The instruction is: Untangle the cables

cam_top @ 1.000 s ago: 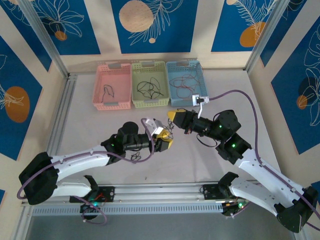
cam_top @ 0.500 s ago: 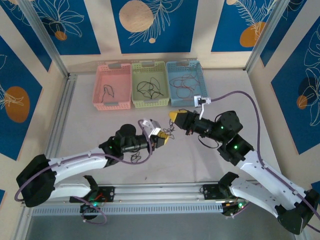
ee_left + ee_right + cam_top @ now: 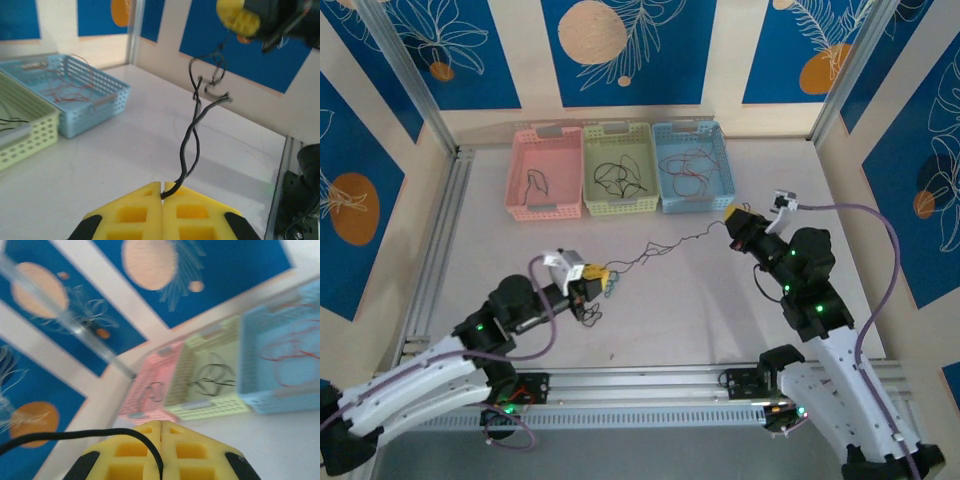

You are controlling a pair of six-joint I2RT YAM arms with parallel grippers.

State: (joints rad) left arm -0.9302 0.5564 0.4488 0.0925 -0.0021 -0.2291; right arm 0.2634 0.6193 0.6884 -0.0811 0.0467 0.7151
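A black cable (image 3: 665, 247) hangs stretched between my two grippers above the table. My left gripper (image 3: 600, 279) is shut on its left end. My right gripper (image 3: 733, 216) is shut on its right end. In the left wrist view the yellow jaws (image 3: 162, 185) pinch a black cable (image 3: 189, 145) that rises as two twisted strands toward the right gripper (image 3: 239, 17). In the right wrist view the black cable (image 3: 65, 434) comes in from the left and curves into the seam of the shut gripper (image 3: 161, 424). A small tangle of loose cables (image 3: 589, 311) lies on the table under the left gripper.
Three baskets stand in a row at the back: pink (image 3: 520, 160) with a black wire, green (image 3: 590, 160) with black wires, blue (image 3: 665, 150) with red wires. Aluminium frame rails run along the left side (image 3: 435, 250) and the near edge (image 3: 640, 378).
The left gripper shut on the cable, then the arms pulled apart, left toward the near left and right toward the far right. The bunched cable between them is now drawn out long.
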